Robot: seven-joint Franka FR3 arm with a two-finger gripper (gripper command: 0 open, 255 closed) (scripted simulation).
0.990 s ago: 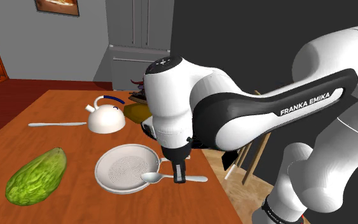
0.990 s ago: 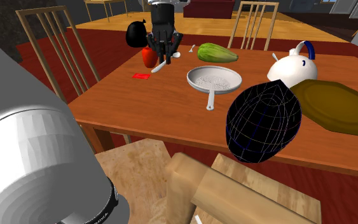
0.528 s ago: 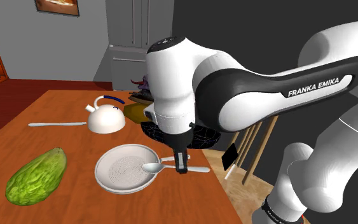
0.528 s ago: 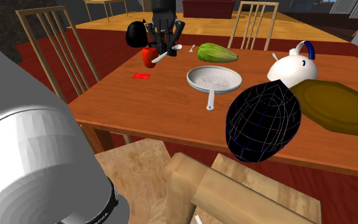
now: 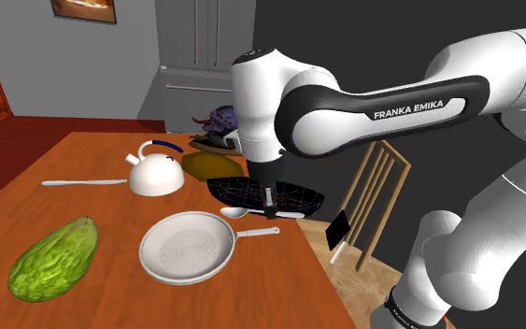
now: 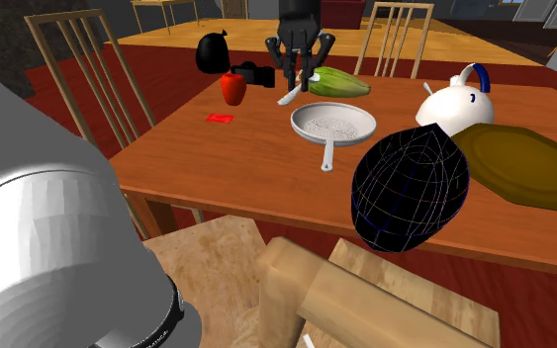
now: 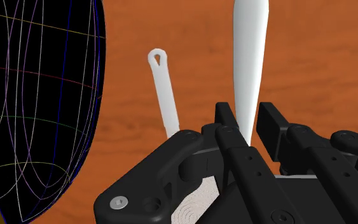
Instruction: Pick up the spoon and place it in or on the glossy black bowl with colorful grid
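Shoulder view: the black gripper (image 5: 269,202) hangs over the orange-brown table (image 5: 92,215), just in front of the glossy black bowl (image 5: 300,198) with its thin coloured grid lines. It is clamped on the white spoon (image 5: 235,212) — the spoon sits crosswise in the grip, clear of the tabletop, above the handle of a white perforated strainer (image 5: 186,248). From the wrist camera you can see the two fingers (image 7: 269,121) pinching the spoon's pale stem between them, the black bowl close by on one side and the strainer's looped handle lying on the wood between bowl and spoon. Further back on the table stand a white kettle (image 5: 156,175) with a blue handle and a mustard-brown plate (image 5: 209,164) — a bumpy green gourd (image 5: 53,259) lies at the shoulder view's lower left.
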